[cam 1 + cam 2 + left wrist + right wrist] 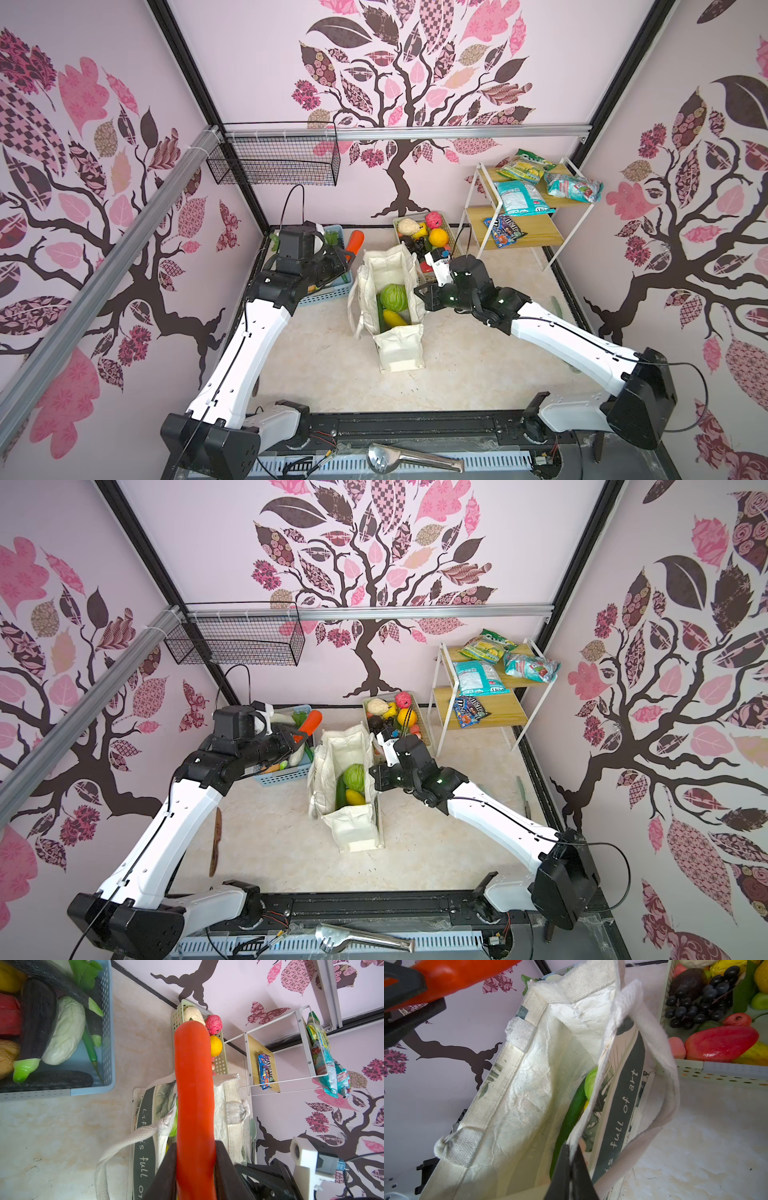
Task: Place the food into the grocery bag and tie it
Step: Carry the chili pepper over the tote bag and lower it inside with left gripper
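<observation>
The cream grocery bag stands open mid-floor, its dark "full of art" panel facing the left arm. Food inside it: a green cabbage, a yellow fruit and a green cucumber. My left gripper is shut on a long orange-red carrot. The carrot hangs in the air between the blue basket and the bag's far left corner. My right gripper is shut on the bag's right rim.
A blue basket of vegetables sits left of the bag under the left arm. A beige basket of fruit stands behind the bag on the right. Beyond it is a white shelf rack with snack packets. Metal tongs lie at the front.
</observation>
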Robot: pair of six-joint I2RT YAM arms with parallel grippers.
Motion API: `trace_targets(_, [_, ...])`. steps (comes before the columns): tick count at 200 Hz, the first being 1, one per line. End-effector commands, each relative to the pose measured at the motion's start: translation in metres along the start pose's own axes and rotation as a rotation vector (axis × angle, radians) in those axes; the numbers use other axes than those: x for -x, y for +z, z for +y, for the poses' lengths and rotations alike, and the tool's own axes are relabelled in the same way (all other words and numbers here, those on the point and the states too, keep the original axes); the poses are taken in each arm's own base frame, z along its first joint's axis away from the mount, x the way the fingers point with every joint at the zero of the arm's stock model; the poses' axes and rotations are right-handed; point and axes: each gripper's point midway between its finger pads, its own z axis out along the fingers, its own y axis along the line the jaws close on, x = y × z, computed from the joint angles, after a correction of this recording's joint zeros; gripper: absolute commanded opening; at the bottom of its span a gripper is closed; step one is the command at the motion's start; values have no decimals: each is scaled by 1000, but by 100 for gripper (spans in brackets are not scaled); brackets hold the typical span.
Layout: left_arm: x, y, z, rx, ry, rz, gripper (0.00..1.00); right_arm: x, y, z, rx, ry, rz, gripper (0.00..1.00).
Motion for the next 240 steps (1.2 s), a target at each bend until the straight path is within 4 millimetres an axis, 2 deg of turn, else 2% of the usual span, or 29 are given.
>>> trace_targets(1, [-13, -12, -9, -31, 41, 50, 26, 6, 3, -5, -37, -19, -2, 0])
trace_targets(35, [-35, -19, -26, -59, 79, 100, 26, 5, 2, -6, -39, 3, -16, 0])
trace_targets(54, [-58, -12, -36, -60, 120, 143, 26, 6, 3, -6, -40, 8, -20, 0])
trace_targets(73, [-80, -3, -35, -39, 151, 186, 26, 8, 2, -6, -41, 11, -23, 0])
trace_targets(93, [-93, 1, -26, 20, 202, 197, 26, 9, 2, -5, -40, 10, -23, 0])
trace_targets(147, [-116, 19, -2, 99, 227, 237, 26, 10, -1, -1, -26, 9, -20, 0])
trace_targets(210, [-125, 44, 6, 152, 225, 233, 27, 9, 2, 2, -4, 19, -18, 0])
trace_targets(240, [-134, 58, 7, 207, 293, 244, 27, 6, 5, 4, 15, 34, -15, 0])
